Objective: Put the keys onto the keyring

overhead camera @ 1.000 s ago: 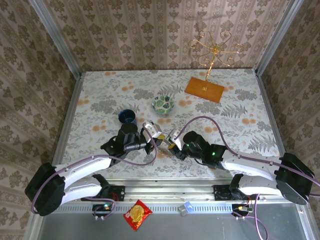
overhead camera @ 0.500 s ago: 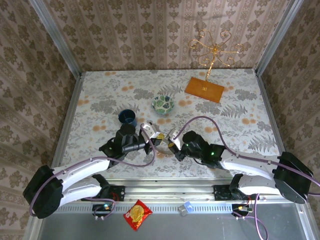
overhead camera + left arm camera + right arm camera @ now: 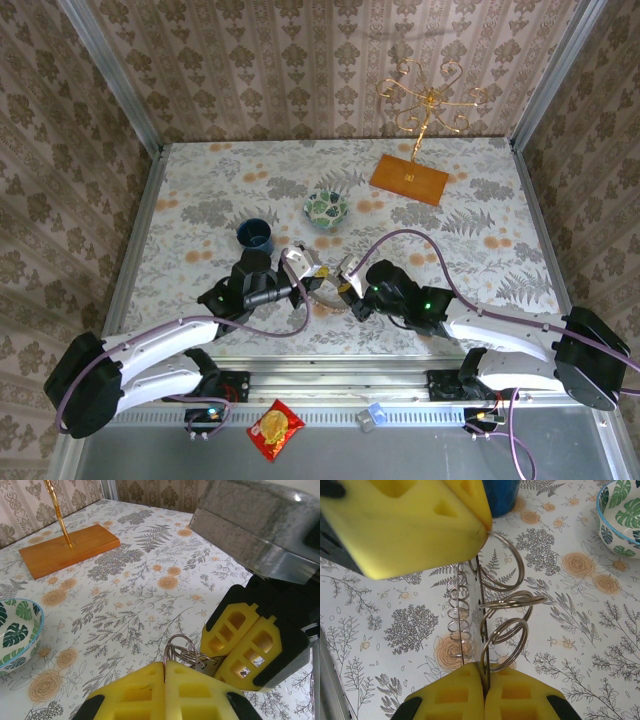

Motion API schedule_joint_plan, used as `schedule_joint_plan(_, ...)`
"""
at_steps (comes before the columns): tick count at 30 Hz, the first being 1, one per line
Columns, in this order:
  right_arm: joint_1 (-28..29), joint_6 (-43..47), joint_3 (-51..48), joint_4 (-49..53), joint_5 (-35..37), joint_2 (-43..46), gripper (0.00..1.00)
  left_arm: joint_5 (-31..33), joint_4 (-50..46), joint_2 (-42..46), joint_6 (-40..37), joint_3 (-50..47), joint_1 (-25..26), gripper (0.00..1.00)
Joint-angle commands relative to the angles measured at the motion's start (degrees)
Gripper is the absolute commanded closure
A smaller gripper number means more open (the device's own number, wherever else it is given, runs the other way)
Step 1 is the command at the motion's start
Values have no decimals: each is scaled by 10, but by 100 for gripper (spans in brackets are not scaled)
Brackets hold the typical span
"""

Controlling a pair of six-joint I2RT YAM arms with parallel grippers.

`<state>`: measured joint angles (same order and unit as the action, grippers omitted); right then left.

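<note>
White tablecloth (image 3: 480,250), grey ferns and leaves all over it, orange blossoms dotted through. Walls (image 3: 300,70) in beige with brown damask stripes. Upper right of the top view, a gold stand (image 3: 428,100) on an orange-brown base (image 3: 408,180). At centre, the bowl (image 3: 326,208): white, green leaf print, pale blue rim. Left of it, a dark blue mug (image 3: 255,235). Left arm (image 3: 160,345) and right arm (image 3: 500,325) are white with black joints; purple cable (image 3: 400,238). Left gripper (image 3: 164,666) has yellow pads with black behind them, and the right gripper (image 3: 483,666) has the same yellow. The keyring (image 3: 520,599) is shiny silver wire. At the bottom edge, a red-and-yellow packet (image 3: 276,429).
</note>
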<state>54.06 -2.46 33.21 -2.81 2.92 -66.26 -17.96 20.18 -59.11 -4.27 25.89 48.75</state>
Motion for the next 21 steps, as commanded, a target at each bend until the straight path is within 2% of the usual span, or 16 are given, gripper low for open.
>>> schedule_joint_plan(1, 4, -20, 27, -2, 14, 12, 100, 13, 6, 8, -14, -8, 2, 100)
schedule_joint_plan(6, 4, -36, 36, -13, -1, 10, 100, 14, 9, 3, -14, -9, 4, 100)
schedule_joint_plan(21, 4, -55, 44, 5, 15, 8, 100, 27, 4, 0, -27, -14, 13, 100)
